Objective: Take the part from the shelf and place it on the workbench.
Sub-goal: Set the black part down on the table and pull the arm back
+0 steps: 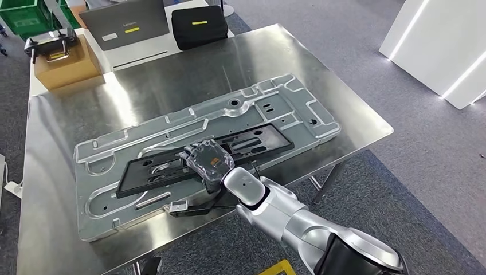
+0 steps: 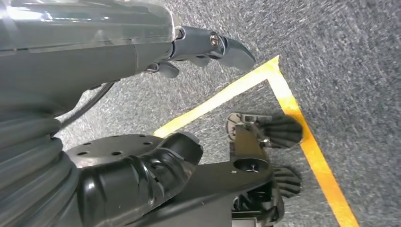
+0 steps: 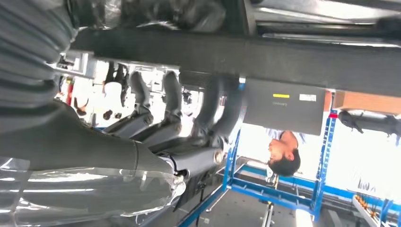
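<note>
A long flat black part [image 1: 258, 140] lies across a big silver stamped panel [image 1: 275, 97] on the steel workbench [image 1: 189, 63]. My right hand [image 1: 207, 160] sits on the middle of the black part, near the table's front edge. In the right wrist view the fingers [image 3: 172, 101] of that hand [image 3: 142, 142] curl around the part's dark bar [image 3: 283, 56]. My left hand [image 2: 142, 52] hangs over the grey carpet with nothing in it, its thumb [image 2: 161, 161] well apart from the fingers [image 2: 222, 47].
At the back of the table stand a cardboard box [image 1: 66, 69] with a remote controller on it, an open laptop [image 1: 126, 23] and a black bag [image 1: 199, 26]. A person [image 3: 283, 158] stands by a blue frame [image 3: 321, 189]. Yellow tape [image 2: 283, 94] marks the floor.
</note>
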`<control>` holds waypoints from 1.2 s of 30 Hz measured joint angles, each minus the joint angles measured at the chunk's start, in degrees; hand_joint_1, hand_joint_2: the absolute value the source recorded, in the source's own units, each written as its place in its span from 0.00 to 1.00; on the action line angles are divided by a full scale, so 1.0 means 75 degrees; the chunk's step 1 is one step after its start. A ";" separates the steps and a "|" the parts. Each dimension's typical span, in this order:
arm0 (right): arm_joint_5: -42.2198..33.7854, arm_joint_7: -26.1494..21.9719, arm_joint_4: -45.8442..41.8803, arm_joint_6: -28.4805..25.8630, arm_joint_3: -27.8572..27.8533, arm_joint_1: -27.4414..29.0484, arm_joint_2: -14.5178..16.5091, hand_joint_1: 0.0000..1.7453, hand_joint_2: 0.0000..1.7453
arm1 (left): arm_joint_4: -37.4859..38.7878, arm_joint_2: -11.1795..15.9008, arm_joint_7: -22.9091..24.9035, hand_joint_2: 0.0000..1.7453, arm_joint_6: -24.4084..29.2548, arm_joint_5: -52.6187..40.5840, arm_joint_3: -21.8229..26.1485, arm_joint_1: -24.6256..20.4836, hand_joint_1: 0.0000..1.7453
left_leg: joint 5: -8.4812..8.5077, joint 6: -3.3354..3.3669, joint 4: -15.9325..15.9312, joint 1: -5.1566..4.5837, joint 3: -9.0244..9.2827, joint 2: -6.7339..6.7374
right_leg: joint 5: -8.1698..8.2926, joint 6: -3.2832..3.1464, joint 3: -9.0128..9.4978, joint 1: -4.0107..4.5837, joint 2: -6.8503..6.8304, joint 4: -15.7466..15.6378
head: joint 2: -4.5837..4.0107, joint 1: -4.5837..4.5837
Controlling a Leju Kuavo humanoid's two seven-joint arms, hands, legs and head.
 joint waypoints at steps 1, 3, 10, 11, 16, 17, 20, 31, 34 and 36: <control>-0.0044 -0.0011 0.0008 0.0024 0.0017 0.0008 -0.0004 0.00 0.00 | 0.0000 0.0003 -0.0022 1.00 0.0009 0.0036 0.0000 0.0001 0.00 | -0.0249 -0.0029 0.0509 0.0010 -0.0235 0.0001 | 0.0002 -0.0013 0.0000 -0.0004 -0.0005 -0.0001 | 0.0000 -0.0001; -0.0095 -0.0017 0.0036 0.0051 0.0039 0.0040 -0.0015 0.00 0.00 | 0.0000 0.0007 -0.0047 1.00 0.0008 0.0085 0.0000 0.0012 0.00 | -0.0490 -0.0089 0.1277 0.0037 -0.0607 0.0003 | -0.0005 -0.0014 -0.0007 -0.0008 -0.0010 0.0012 | 0.0000 0.0000; -0.0169 -0.0020 0.0070 0.0072 0.0045 0.0039 -0.0022 0.00 0.00 | -0.0010 0.0040 -0.0092 0.00 0.0004 0.0210 0.0002 -0.0023 0.00 | 0.0427 -0.0032 -0.0714 0.0048 0.0367 0.0006 | -0.0116 0.0200 -0.0047 -0.0006 0.0019 0.0186 | 0.0000 0.0002; -0.0200 -0.0022 0.0071 0.0084 0.0047 0.0036 -0.0023 0.00 0.00 | -0.0013 0.0044 -0.0103 0.00 0.0004 0.0245 0.0005 -0.0024 0.00 | 0.0447 0.0024 -0.0724 0.0042 0.0357 -0.0005 | -0.0106 0.0238 -0.0047 -0.0004 0.0018 0.0176 | 0.0000 0.0004; -0.0347 -0.0013 0.0074 0.0161 0.0061 -0.0001 -0.0049 0.00 0.00 | -0.0036 0.0058 -0.0189 0.00 0.0009 0.0380 0.0016 -0.0064 0.00 | 0.0531 0.0244 -0.0818 0.0075 0.0367 0.0003 | -0.0776 0.0411 -0.0570 -0.0050 0.0023 0.1302 | 0.0000 0.0007; -0.0373 -0.0009 0.0077 0.0173 0.0074 0.0001 -0.0063 0.00 0.00 | -0.0039 0.0059 -0.0198 0.00 0.0010 0.0402 0.0019 -0.0071 0.00 | 0.0532 0.0262 -0.0816 0.0070 0.0360 0.0004 | -0.0987 0.0427 -0.0812 -0.0054 0.0024 0.1807 | 0.0000 0.0004; -0.0431 0.0001 0.0095 0.0210 0.0113 0.0005 -0.0113 0.00 0.00 | -0.0043 0.0060 -0.0228 0.00 0.0015 0.0472 0.0026 -0.0074 0.00 | 0.0532 0.0268 -0.0806 0.0058 0.0357 -0.0005 | -0.0882 0.0412 -0.0967 -0.0057 0.0024 0.2108 | 0.0000 0.0007; -0.0532 0.0133 0.0114 0.0350 0.0142 -0.0254 -0.0141 0.00 0.00 | -0.0061 0.0083 -0.0304 0.00 0.0138 0.0785 0.0066 -0.0117 0.00 | -0.0091 -0.0072 0.0126 0.0037 -0.0054 -0.0001 | 0.0022 0.0028 0.0044 -0.0042 -0.0005 -0.0031 | 0.0000 -0.0003; -0.0527 0.0132 0.0152 0.0380 0.0171 -0.0256 -0.0142 0.00 0.00 | -0.0061 0.0087 -0.0279 0.00 0.0149 0.0838 0.0071 -0.0104 0.00 | -0.0560 -0.0148 0.1261 0.0057 -0.0527 0.0001 | 0.0035 0.0011 -0.0006 -0.0035 -0.0023 0.0010 | 0.0000 -0.0004; -0.0525 0.0132 0.0171 0.0396 0.0172 -0.0258 -0.0141 0.00 0.00 | -0.0061 0.0098 -0.0270 0.00 0.0155 0.0864 0.0072 -0.0109 0.00 | -0.0208 -0.0164 0.0749 0.0080 -0.0224 0.0009 | 0.0028 0.0023 -0.0056 -0.0041 -0.0019 0.0078 | 0.0000 -0.0005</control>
